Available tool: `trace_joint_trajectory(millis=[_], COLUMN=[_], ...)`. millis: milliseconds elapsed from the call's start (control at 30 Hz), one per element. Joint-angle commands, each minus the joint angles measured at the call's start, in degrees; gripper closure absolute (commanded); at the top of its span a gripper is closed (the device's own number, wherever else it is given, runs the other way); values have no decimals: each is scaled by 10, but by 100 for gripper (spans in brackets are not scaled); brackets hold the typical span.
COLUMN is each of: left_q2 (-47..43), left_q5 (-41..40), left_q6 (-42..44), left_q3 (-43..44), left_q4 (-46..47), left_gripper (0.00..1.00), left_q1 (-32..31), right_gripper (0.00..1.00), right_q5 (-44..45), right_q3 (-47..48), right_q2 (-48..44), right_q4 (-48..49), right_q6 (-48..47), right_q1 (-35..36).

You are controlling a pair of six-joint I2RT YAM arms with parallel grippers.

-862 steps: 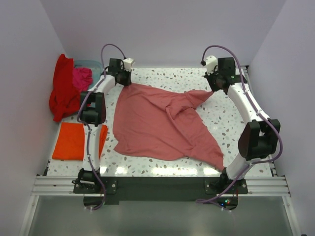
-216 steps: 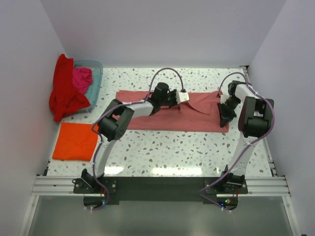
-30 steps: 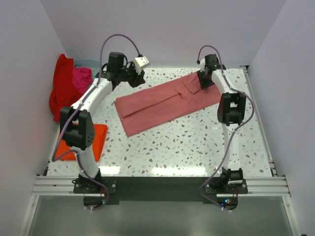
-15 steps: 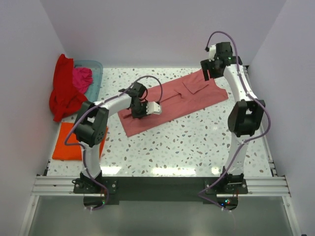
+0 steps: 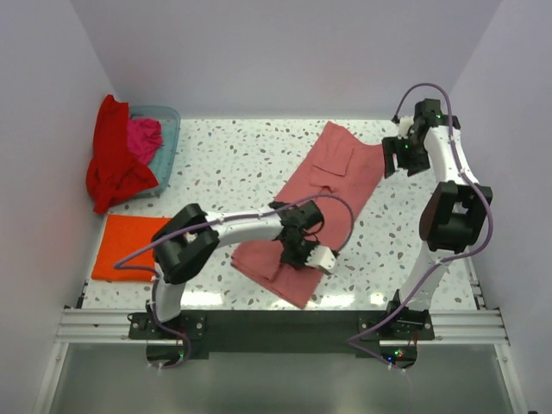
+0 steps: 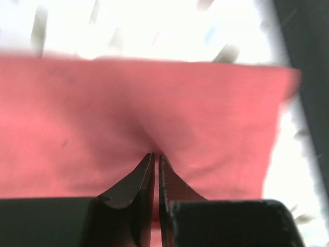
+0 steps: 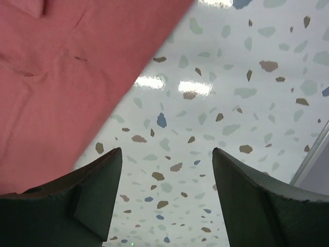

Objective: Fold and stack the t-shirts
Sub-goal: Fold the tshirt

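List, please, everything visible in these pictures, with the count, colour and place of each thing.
pink t-shirt: 1, dusty rose, folded into a long strip, diagonal across the middle of the table
orange t-shirt: 1, bright orange, folded flat, near left
red t-shirt: 1, red, draped over the basket, far left
magenta t-shirt: 1, magenta, bunched in the basket
basket: 1, pale blue, far left corner
table: 1, white, speckled
left gripper: 1, black, shut on the pink t-shirt's near end
right gripper: 1, black, open, beside the shirt's far end
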Motion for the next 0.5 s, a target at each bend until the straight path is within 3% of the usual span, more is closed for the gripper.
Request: trace_joint_trajectory(millis=[0, 67, 133, 167, 300, 400, 467], left_q2=[12, -3, -26, -34, -17, 30, 60], left_q5=[204, 223, 246, 261, 269, 247, 209], left_q6=[-107, -152, -202, -226, -354, -399, -436], left_q3=[79, 120, 132, 135, 145, 183, 214], left_q4=[-35, 1, 54, 73, 163, 214, 221], left_gripper=[87, 82, 80, 80, 81, 80, 81], left_q1=[-38, -28, 9, 45, 141, 194, 209], right_gripper=[26, 28, 37, 49, 76, 88, 89], right_q5=[-14, -17, -29, -35, -51, -23, -5], right_q3=[-23, -42, -45, -44, -37, -23, -21], right_q2=[-47, -44, -31, -22, 19, 60, 87], right_q4=[-7, 3, 15, 23, 59, 89, 106], right_q6=[-21, -18, -9, -4, 26, 46, 54], right_q1=[3, 3, 4, 5, 20, 47, 65])
